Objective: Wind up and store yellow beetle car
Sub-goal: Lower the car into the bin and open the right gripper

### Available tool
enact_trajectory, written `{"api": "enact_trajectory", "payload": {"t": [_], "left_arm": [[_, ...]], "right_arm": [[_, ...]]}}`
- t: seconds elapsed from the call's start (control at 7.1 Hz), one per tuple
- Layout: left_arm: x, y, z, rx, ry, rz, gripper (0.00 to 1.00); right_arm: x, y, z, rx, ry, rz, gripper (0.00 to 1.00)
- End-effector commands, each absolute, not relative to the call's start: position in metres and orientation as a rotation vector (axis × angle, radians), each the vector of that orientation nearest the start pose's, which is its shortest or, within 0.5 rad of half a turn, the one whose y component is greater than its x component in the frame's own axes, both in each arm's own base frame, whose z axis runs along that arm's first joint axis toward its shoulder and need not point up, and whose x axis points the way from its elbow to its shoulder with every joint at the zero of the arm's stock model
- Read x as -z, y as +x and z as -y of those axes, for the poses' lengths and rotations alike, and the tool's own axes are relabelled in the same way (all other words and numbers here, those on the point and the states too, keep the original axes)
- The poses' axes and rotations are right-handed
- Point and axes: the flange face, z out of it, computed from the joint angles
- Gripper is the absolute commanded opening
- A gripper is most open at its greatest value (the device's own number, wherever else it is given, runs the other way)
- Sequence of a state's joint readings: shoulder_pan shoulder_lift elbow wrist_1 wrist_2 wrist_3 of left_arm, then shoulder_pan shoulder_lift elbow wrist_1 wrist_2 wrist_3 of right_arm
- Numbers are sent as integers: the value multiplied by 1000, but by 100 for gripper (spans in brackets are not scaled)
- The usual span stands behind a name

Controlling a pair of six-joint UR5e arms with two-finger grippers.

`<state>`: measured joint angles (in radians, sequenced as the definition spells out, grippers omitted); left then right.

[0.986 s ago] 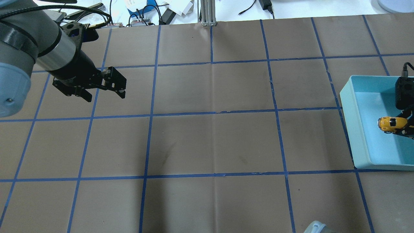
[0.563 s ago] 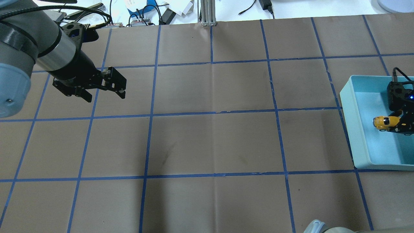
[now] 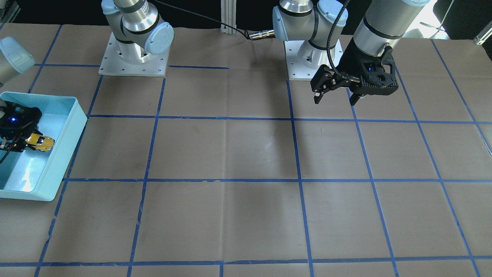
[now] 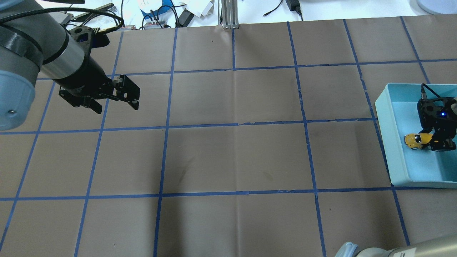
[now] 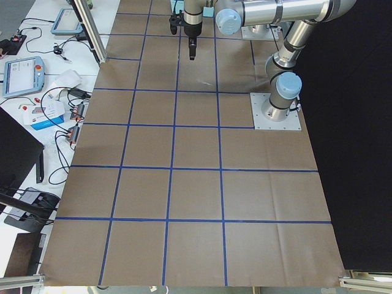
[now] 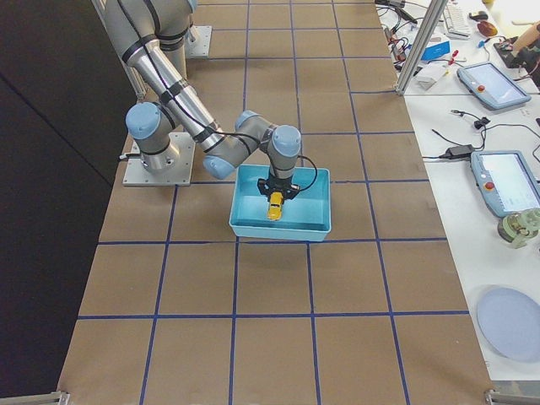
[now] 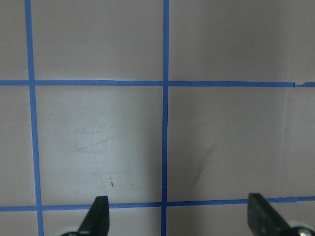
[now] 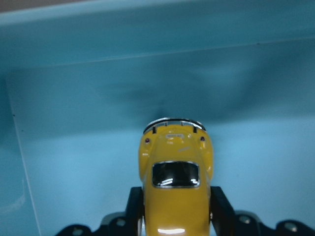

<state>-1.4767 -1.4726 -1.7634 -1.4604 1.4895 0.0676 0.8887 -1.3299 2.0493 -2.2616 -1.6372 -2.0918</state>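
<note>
The yellow beetle car (image 4: 413, 140) is clamped between the fingers of my right gripper (image 4: 427, 140), inside the light blue bin (image 4: 384, 132) at the table's right edge. In the right wrist view the car (image 8: 175, 187) points away from the camera, with a black finger (image 8: 135, 206) on each side and the bin floor close below. It also shows in the front view (image 3: 41, 143) and the right side view (image 6: 275, 207). My left gripper (image 4: 116, 107) is open and empty, hovering over the far left of the table (image 3: 334, 102).
The brown table cover carries a grid of blue tape lines (image 7: 165, 123). Cables and electronics (image 4: 157, 14) lie beyond the far edge. A metal post (image 4: 228, 14) stands at the far middle. The bin's walls (image 3: 78, 115) surround the right gripper.
My right gripper has moved left and down inside the bin with the car in its grip. The left arm has not moved.
</note>
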Motion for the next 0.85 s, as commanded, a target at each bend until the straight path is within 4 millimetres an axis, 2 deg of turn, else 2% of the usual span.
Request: {"api": "enact_trajectory", "payload": {"t": [0.0,0.14,0.28,0.42,0.56,0.7], "left_arm": [[-450,-99,461,35,-41,-3221,100],[-451,-99,461,38,-41,-3221,100],[-451,-99,461,38,-41,-3221,100],[-451,-99,461,38,-41,-3221,100],[-451,-99,461,38,-41,-3221,100],[-450,-99,461,35,-41,-3221,100]], "right_arm": [[-213,-213,462,-113,-2047,-2352,74],[-215,-213,462,-112,-2048,-2353,91],[-220,-214,462,-110,-2038,-2376,100],[-246,-212,460,-98,-2059,-2422,100],[-278,-202,456,-1,-2021,-2482,100],[-303,-188,443,20,-1833,-2573,100]]}}
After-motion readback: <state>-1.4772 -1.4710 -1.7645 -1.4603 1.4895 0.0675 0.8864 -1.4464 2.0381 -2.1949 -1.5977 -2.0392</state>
